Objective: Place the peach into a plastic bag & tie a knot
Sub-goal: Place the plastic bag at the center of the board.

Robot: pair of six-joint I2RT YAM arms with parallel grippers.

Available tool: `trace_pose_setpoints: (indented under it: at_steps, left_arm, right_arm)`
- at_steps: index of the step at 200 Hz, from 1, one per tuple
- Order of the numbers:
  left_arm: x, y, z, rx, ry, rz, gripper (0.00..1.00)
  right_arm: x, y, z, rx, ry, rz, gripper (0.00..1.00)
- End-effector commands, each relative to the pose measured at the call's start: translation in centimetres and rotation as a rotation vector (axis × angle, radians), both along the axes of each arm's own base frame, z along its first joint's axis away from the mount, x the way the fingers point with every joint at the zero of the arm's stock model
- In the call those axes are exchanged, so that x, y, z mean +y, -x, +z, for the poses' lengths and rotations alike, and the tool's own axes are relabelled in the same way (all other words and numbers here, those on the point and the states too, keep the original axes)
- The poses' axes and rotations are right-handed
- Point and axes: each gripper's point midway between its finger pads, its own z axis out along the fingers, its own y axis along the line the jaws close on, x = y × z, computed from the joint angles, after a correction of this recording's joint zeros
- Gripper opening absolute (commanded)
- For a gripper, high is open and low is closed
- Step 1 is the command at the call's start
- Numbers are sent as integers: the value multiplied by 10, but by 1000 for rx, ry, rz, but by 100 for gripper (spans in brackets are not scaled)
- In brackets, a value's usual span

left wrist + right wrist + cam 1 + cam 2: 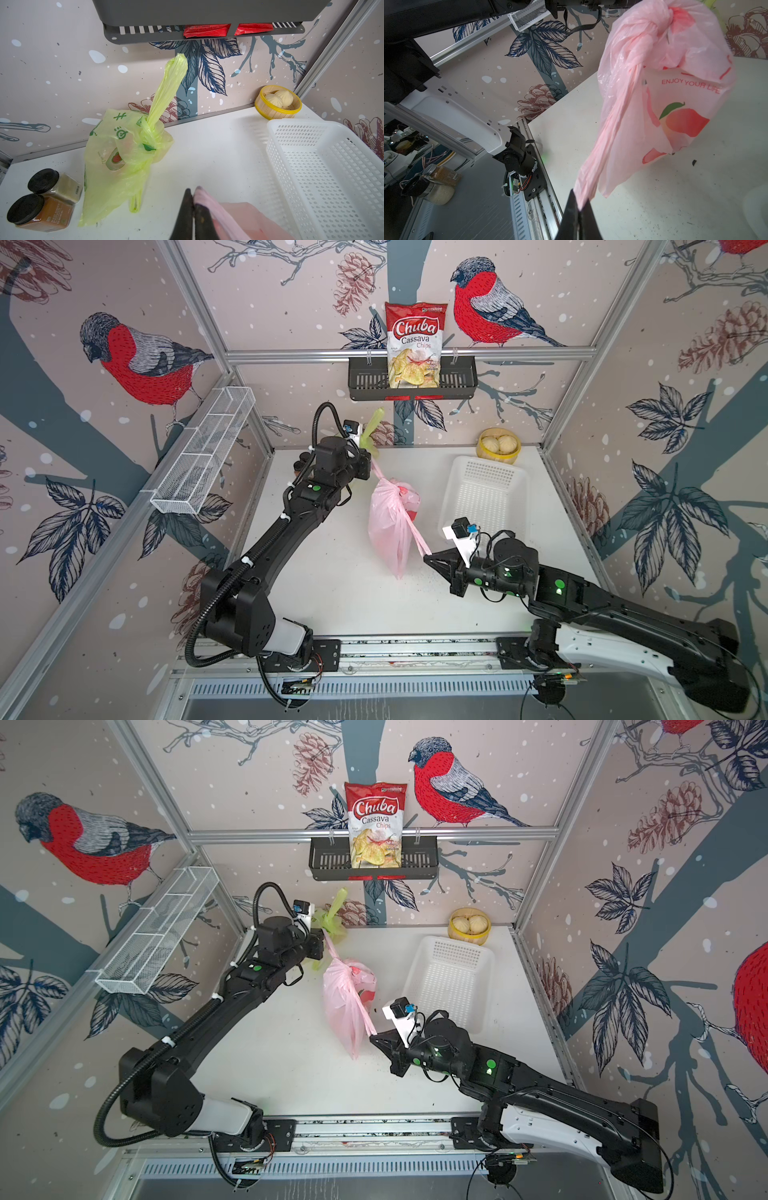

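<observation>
A pink plastic bag (390,526) printed with peaches hangs stretched between my two grippers above the table's middle, seen in both top views (347,1002). Its twisted handles cross in a knot (658,20) at the bag's top. My left gripper (371,467) (193,195) is shut on the handle strip at the far end. My right gripper (427,558) (580,204) is shut on the other strip at the near end. A printed peach and other reddish patches (405,491) show on the film.
A knotted green bag (124,158) stands by the back wall with two spice jars (54,185) beside it. A white perforated basket (482,493) and a bamboo steamer with buns (498,445) sit at the right. A black shelf (365,381) and a wire rack (203,452) hang on the walls.
</observation>
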Motion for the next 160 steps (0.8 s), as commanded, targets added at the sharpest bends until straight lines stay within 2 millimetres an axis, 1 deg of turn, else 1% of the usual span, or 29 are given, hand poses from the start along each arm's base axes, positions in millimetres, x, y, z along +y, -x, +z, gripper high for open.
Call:
trace_pose_setpoints:
  at_steps: [1,6,10,12,21,26,29,30,31,32,33,35,37,41,69,81,84,108,115,120,124,126,135,147,156,160]
  left_arm:
    - [10,-11,25,-89,28,61,0]
    - [9,-11,25,-83,29,57,0]
    - [9,-11,24,-75,29,59,0]
    - [10,-11,24,-72,29,60,4]
    - [12,-10,22,-57,33,76,36]
    - [13,-10,21,-53,35,85,52]
    - [15,-9,19,-50,32,94,64]
    - [16,-9,19,-49,32,96,72]
    - [16,-9,19,-49,33,99,85]
    - [16,-9,18,-47,34,99,91]
    - [17,-9,18,-45,34,102,95]
    - [18,-8,19,-47,35,108,98]
    - [19,-8,18,-45,33,113,99]
    - [21,-7,17,-45,33,122,99]
    - [33,4,19,-49,52,156,99]
    - [39,12,26,-74,69,174,99]
    - [41,13,25,-77,70,181,99]
    - [55,41,55,-209,133,203,99]
    - [59,50,67,-271,149,208,99]
    - [61,55,70,-297,154,209,99]
    - [62,61,82,-336,163,203,99]
    - [63,63,77,-333,157,202,99]
    - [66,72,83,-363,173,199,99]
    - [72,81,85,-407,123,209,99]
    - [72,90,91,-448,65,189,99]
    - [74,94,93,-455,58,190,99]
  right_arm:
    - [-2,4,-7,33,20,14,0]
    - [-3,0,-9,37,24,-6,1]
    - [-5,-4,-9,41,29,-28,10]
    - [-6,-6,-10,43,32,-37,16]
    - [-11,-13,-13,49,41,-71,53]
    - [-14,-17,-13,53,44,-85,68]
    - [-15,-19,-14,55,47,-93,76]
    - [-16,-19,-15,55,48,-96,78]
    - [-17,-20,-15,56,48,-99,81]
    - [-17,-21,-15,56,49,-102,83]
    - [-18,-21,-15,55,50,-105,86]
    - [-20,-23,-15,57,50,-112,91]
    - [-21,-24,-16,58,51,-116,97]
    - [-24,-27,-16,57,52,-133,100]
    - [-47,-45,-10,57,34,-225,100]
    - [-61,-58,-4,51,21,-308,100]
    - [-66,-62,-2,50,18,-338,100]
    - [-109,-97,12,41,-32,-618,100]
    - [-121,-103,21,27,-62,-684,100]
    - [-127,-106,27,7,-78,-707,100]
    - [-129,-106,34,-14,-92,-709,100]
    - [-130,-106,37,-25,-101,-708,100]
    - [-136,-105,50,-69,-127,-718,100]
    - [-147,-104,56,-118,-146,-750,100]
    - [-160,-106,62,-167,-189,-812,100]
    - [-169,-105,68,-198,-216,-845,100]
